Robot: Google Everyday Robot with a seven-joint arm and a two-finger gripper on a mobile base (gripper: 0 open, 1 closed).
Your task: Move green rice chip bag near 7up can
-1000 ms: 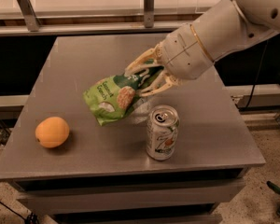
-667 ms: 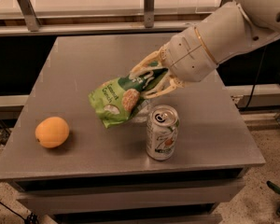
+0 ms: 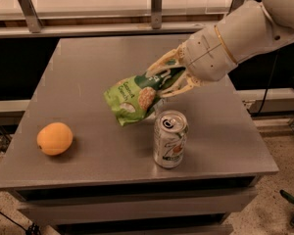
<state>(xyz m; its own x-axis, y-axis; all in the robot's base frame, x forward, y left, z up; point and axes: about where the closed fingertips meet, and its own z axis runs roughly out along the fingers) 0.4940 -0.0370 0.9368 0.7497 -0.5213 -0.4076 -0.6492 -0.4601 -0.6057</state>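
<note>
The green rice chip bag (image 3: 136, 98) is a crinkly light-green snack bag with pictured rice cakes. It hangs tilted a little above the table, just behind and to the left of the 7up can. My gripper (image 3: 167, 79) comes in from the right and is shut on the bag's right end. The 7up can (image 3: 170, 139) is silver-white with a pull-tab top and stands upright near the table's front edge, right below the bag's lower right corner.
An orange fruit (image 3: 55, 138) lies at the front left of the grey table (image 3: 88, 67). A rail with metal posts (image 3: 156, 6) runs behind the table. The white arm (image 3: 235, 35) reaches over the table's right side.
My gripper has carried the bag a little to the right, closer to the spot above the can. The can and the orange have not moved.
</note>
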